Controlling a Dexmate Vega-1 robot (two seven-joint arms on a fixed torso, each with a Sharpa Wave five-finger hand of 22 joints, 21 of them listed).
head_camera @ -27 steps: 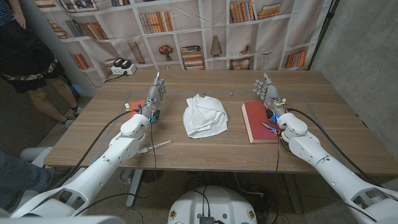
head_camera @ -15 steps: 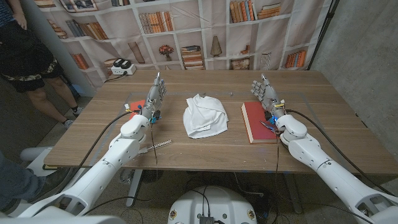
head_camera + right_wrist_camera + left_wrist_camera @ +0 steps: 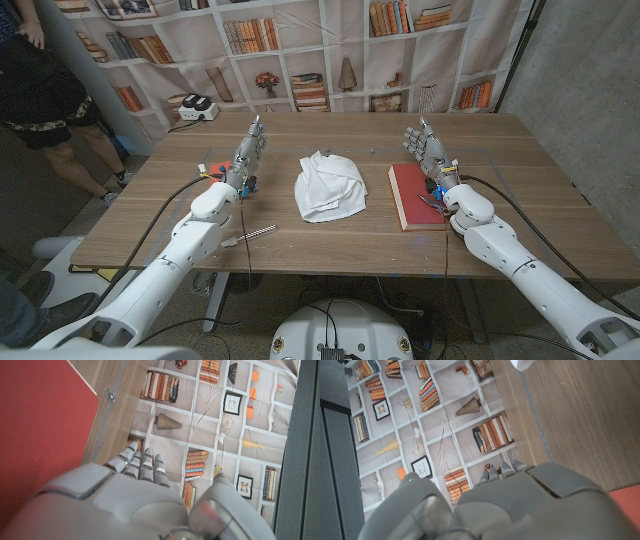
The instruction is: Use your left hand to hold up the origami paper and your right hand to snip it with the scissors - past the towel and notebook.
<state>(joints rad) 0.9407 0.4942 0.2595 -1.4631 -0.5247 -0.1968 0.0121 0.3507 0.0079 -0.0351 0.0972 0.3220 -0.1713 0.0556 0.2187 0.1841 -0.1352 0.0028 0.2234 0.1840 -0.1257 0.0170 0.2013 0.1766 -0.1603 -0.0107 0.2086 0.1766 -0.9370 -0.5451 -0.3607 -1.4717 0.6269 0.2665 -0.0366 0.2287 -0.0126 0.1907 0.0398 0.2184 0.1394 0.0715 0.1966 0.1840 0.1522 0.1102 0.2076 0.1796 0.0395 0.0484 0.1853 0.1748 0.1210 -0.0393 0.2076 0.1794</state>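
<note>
**Both hands raised and unloaded; paper and scissors on the desk**

Left hand (image 3: 249, 153): positioned at the 9 o'clock side of the desk (image 3: 330, 245); fingers extended toward 12 o'clock and held close together; nothing is gripped. In the left wrist view the back of the left hand (image 3: 520, 505) covers the near field; a red-orange sheet edge appears just beside it on the wood.

Paper (image 3: 213, 168): red-orange sheet lying on the desk just beside the left hand, toward 9 o'clock, partly hidden by the wrist; whether hand and sheet touch cannot be determined.

Right hand (image 3: 426, 152): positioned at the 3 o'clock side; fingers level, pointing toward 12 o'clock and slightly apart; nothing is gripped. It stands over the 12 o'clock end of the notebook (image 3: 408, 192); in the right wrist view the right hand (image 3: 125, 490) sits beside the red notebook (image 3: 40, 430) cover.

Scissors (image 3: 430, 203): lying on the notebook near its 3 o'clock edge, next to the right wrist; partly hidden by the arm.

Towel (image 3: 328, 185): white, crumpled, at desk centre between the two hands, well apart from each.

Person (image 3: 40, 90): standing off the desk toward 10 o'clock.
</note>
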